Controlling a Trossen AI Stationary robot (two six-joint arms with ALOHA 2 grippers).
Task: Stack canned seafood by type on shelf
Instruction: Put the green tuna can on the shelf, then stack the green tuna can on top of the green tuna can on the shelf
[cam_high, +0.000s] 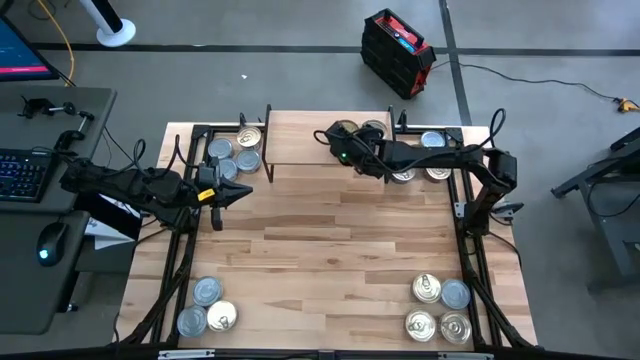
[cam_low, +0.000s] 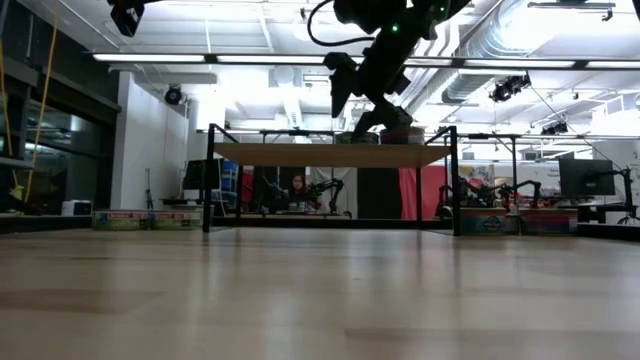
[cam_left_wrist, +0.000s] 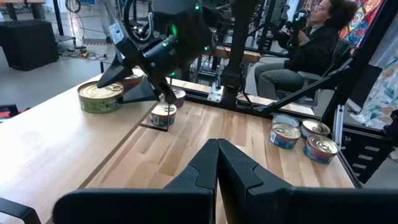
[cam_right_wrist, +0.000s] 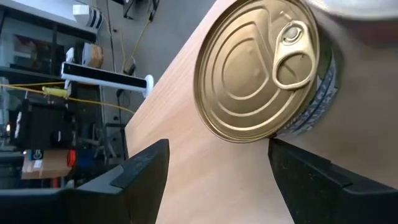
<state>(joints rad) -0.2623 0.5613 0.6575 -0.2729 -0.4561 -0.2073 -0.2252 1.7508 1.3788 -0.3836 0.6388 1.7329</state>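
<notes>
While your right gripper (cam_high: 338, 140) reaches over the shelf (cam_high: 300, 150), its fingers stand apart, both just short of a gold-lid tin (cam_right_wrist: 261, 68). You can see that tin sitting on the shelf board. It is not lifted. Your left gripper (cam_high: 240, 193) waits over the table (cam_high: 330, 260), fingers pressed together and holding nothing. More tins (cam_high: 235, 155) sit beside the shelf on both sides. Other tins (cam_high: 440, 307) sit in small groups at the two near corners of the table.
</notes>
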